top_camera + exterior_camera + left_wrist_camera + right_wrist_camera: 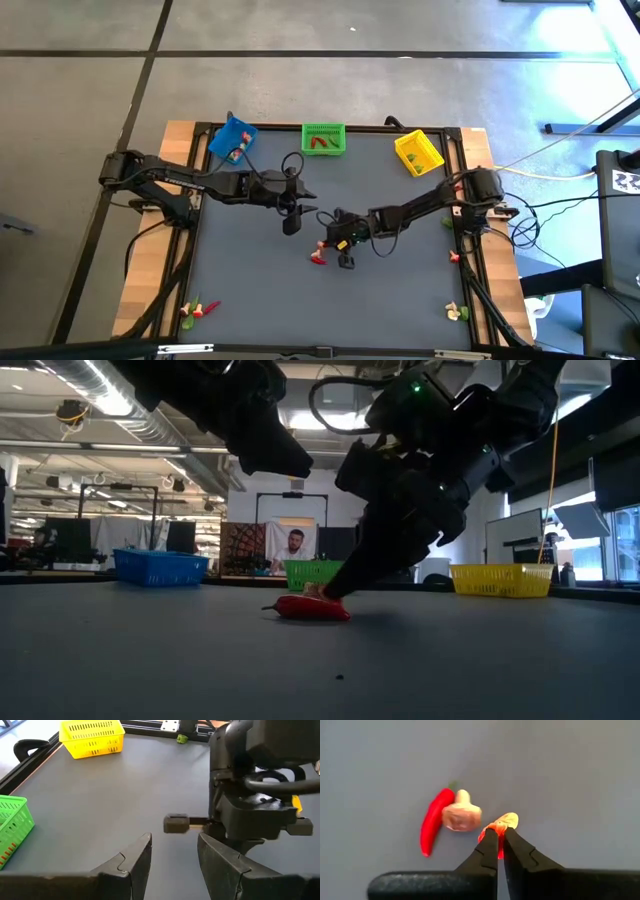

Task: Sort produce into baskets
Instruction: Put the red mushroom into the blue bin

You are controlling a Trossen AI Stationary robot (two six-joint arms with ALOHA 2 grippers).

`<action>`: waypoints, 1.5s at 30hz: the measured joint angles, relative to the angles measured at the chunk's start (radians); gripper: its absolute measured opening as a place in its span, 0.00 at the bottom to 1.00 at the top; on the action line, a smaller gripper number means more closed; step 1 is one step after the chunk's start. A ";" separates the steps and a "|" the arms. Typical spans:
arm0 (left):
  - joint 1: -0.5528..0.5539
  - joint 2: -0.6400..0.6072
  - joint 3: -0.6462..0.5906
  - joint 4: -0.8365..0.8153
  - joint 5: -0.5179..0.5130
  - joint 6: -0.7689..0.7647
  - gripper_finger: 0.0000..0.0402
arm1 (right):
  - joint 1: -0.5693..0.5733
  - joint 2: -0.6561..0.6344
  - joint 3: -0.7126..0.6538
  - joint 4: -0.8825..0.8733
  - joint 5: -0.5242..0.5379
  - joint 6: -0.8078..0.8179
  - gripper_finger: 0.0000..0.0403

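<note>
I'm pinching the right hand [500,839] fully shut on a tiny red-orange piece [505,822] mid-surface beside a chili [433,820] and mushroom [462,815]; it's looking light, hard, slippery, so gripping its middle; left hand [172,855] hovering half-open, empty.

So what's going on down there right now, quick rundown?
Right end effector shut on small red-orange piece at mat centre. Left end effector open, empty, hovering nearby. Chili and mushroom close beside.

The robot has two black arms made of chunky jointed parts, with thin black cables looping along them. Each claw [501,845] has two dark pointed fingers [135,862], smooth and shaped like wedges.
</note>
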 joint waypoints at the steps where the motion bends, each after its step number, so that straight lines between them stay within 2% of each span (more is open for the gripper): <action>1: 0.000 0.000 0.000 -0.002 0.000 0.000 0.39 | -0.001 -0.007 -0.001 -0.008 0.004 0.000 0.02; 11: -0.015 0.000 0.000 -0.004 0.001 0.043 0.39 | -0.001 -0.161 -0.003 -0.211 0.102 -0.009 0.03; 22: -0.071 0.111 0.000 0.036 0.037 0.081 0.39 | -0.002 -0.328 -0.003 -0.236 0.111 -0.060 0.04; 30: -0.114 0.163 0.001 0.162 0.040 0.120 0.39 | -0.001 -0.349 -0.003 -0.228 0.107 -0.061 0.04; 45: -0.126 0.164 0.001 0.183 0.039 0.124 0.39 | -0.001 -0.349 -0.003 -0.133 0.062 -0.076 0.04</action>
